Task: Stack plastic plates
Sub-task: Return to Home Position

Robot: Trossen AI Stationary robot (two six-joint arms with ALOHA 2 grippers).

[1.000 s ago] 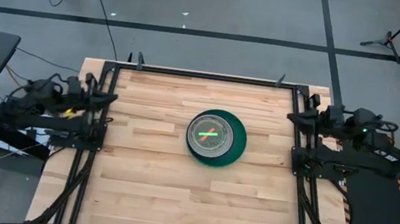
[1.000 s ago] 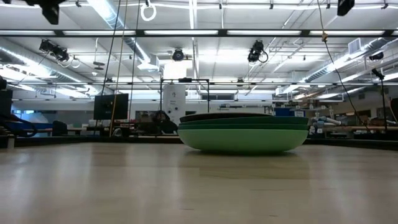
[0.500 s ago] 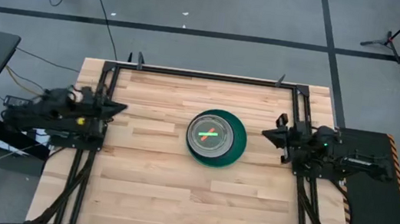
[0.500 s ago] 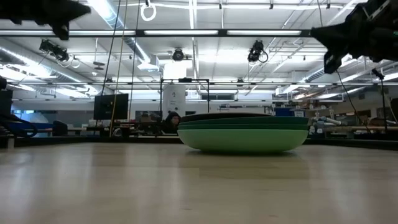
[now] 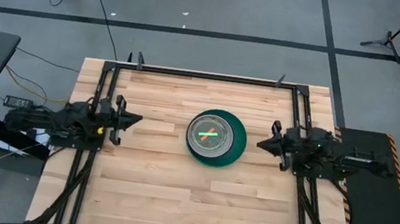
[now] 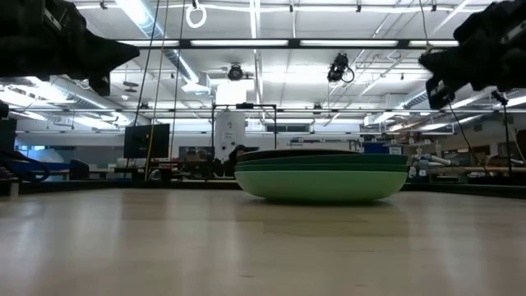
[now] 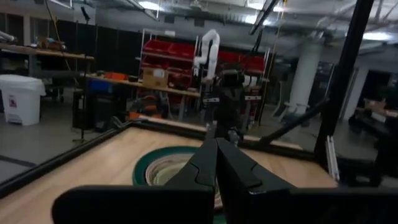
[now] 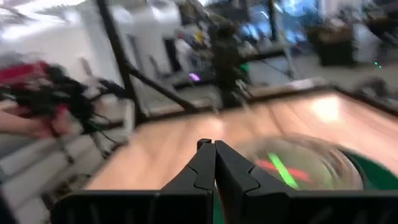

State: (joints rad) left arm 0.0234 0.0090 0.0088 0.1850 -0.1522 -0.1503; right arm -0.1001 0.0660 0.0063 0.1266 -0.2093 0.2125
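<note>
The plastic plates [image 5: 216, 136] sit in one stack at the table's middle, dark green rim outermost, smaller translucent plates on top. The low view shows the stack [image 6: 321, 177] resting on its pale green bottom plate. My left gripper [image 5: 137, 119] is shut, above the table's left side, pointing at the stack. My right gripper [image 5: 260, 144] is shut, above the right side, pointing at the stack. The left wrist view shows the stack [image 7: 158, 169] beyond the shut gripper [image 7: 216, 144]; the right wrist view shows it [image 8: 298, 167] beyond the shut gripper [image 8: 210, 145].
A black frame [image 5: 205, 75] runs along the wooden table's far edge and down both sides. Bare wood [image 5: 189, 196] lies between the stack and the near edge.
Both arms have swung inward from the table's side rails toward the stack and come lower. The left gripper moved right, the right gripper moved left. The plates have stayed where they were.
</note>
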